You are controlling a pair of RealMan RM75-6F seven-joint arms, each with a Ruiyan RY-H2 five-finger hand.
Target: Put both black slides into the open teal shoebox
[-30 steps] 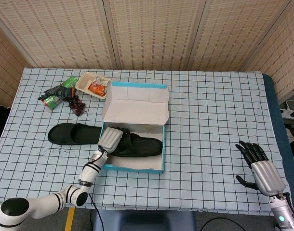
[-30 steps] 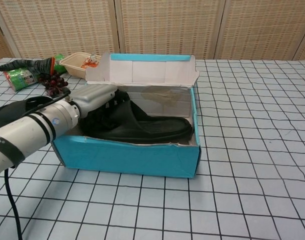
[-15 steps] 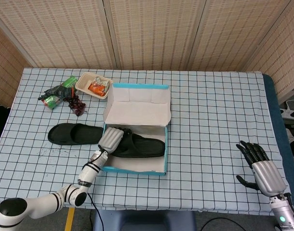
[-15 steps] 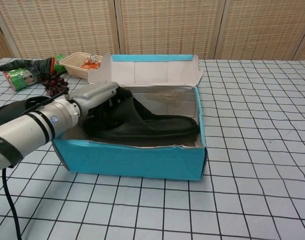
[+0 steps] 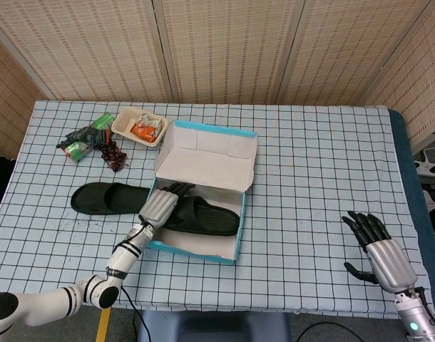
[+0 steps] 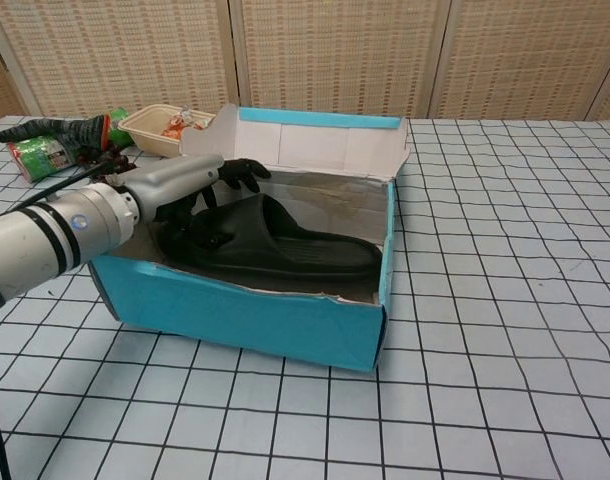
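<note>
One slide is in the box, one waits on the table.

The left hand (image 6: 190, 183) hangs over the slide in the teal shoebox (image 5: 228, 251), fingers spread, holding nothing. Lift it straight up without bumping the box wall, then reach for the other black slide (image 5: 107, 198) near the table's left edge. The right hand (image 5: 380, 251) moves open above the table.

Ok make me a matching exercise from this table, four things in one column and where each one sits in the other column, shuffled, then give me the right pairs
Things:
1. slide in the box
2. second slide
3. food tray
4. right hand

Places:
A. on the table, left of the teal shoebox
B. near the front right edge of the table, holding nothing
C. inside the teal shoebox
D. at the back, beside the shoebox's raised lid

Pairs: 1-C, 2-A, 3-D, 4-B
</note>
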